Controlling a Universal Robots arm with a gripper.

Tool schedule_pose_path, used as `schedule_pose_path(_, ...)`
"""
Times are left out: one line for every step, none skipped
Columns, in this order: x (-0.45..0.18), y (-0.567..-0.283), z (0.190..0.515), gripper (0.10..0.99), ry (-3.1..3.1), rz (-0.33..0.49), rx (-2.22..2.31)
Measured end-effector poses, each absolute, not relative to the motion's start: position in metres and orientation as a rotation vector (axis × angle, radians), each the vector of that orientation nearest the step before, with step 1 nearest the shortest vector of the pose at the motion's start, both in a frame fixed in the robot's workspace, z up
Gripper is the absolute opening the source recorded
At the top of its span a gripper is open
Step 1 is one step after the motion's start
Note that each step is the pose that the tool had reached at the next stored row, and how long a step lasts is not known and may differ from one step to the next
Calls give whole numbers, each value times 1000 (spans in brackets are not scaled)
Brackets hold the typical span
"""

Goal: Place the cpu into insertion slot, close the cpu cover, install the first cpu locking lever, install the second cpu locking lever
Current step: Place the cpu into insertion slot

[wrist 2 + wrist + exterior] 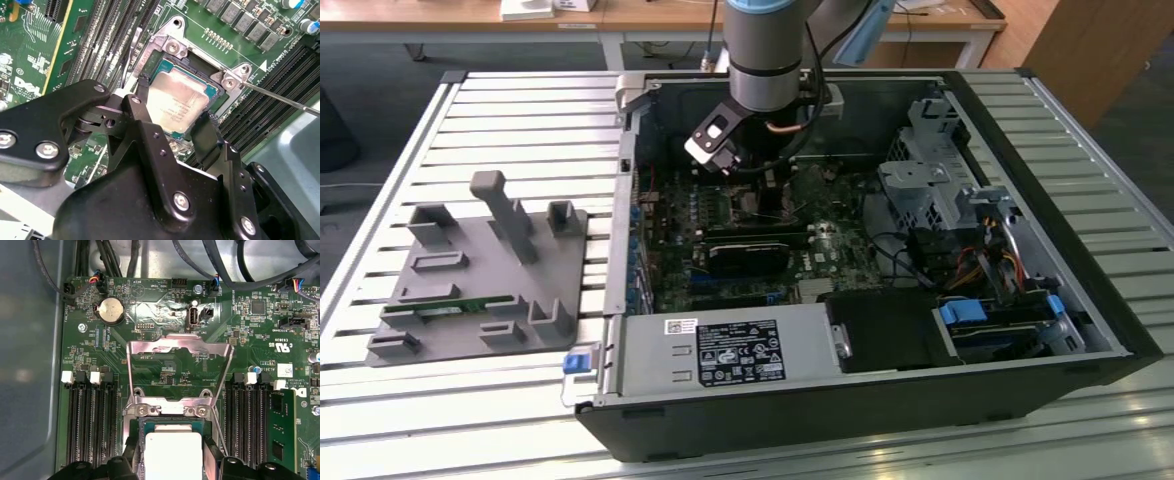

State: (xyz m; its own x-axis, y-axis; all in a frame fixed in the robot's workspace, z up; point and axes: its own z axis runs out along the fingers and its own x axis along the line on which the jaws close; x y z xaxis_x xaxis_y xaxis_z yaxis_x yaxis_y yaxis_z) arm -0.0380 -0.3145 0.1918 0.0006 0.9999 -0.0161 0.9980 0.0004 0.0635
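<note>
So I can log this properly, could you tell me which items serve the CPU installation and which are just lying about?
Job: cpu, insertion slot, cpu cover, locking lever.
Lying about: coin battery, memory slots, grey fixture, power supply.

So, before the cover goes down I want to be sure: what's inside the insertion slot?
The cpu sits inside the insertion slot, metal top up; the cpu cover stands open. The slot's contacts beneath the chip are covered, so they cannot be seen.

cpu (pixel 172 452): one
slot (pixel 214 91): one
cover (pixel 180 346): one
levers (pixel 280 97): two
coin cell (pixel 110 309): one
white clips (pixel 67 376): four
case (pixel 854 420): one
power supply (pixel 720 350): one
black card (pixel 747 255): one
grey fixture (pixel 480 270): one
arm (pixel 767 50): one
table (pixel 520 120): one
</note>
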Motion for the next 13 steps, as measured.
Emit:
schedule_pose_path(-38,-314,192,612,2181,53,2182)
schedule_pose_path(-38,-314,192,612,2182,54,2182)
schedule_pose_path(-38,-314,192,612,2182,54,2183)
schedule_pose_path(-38,-314,192,612,2182,55,2183)
schedule_pose_path(-38,-314,192,612,2182,55,2183)
schedule_pose_path(-38,-314,192,612,2182,55,2183)
schedule_pose_path(-38,-314,192,612,2182,55,2183)
schedule_pose_path(-38,-314,192,612,2182,55,2183)
schedule_pose_path(-38,-314,193,612,2182,55,2183)
schedule_pose_path(-38,-314,194,612,2182,55,2183)
schedule_pose_path(-38,-314,195,612,2182,55,2183)
schedule_pose_path(-38,-314,196,612,2182,55,2183)
schedule_pose_path(-38,-314,198,612,2182,55,2183)
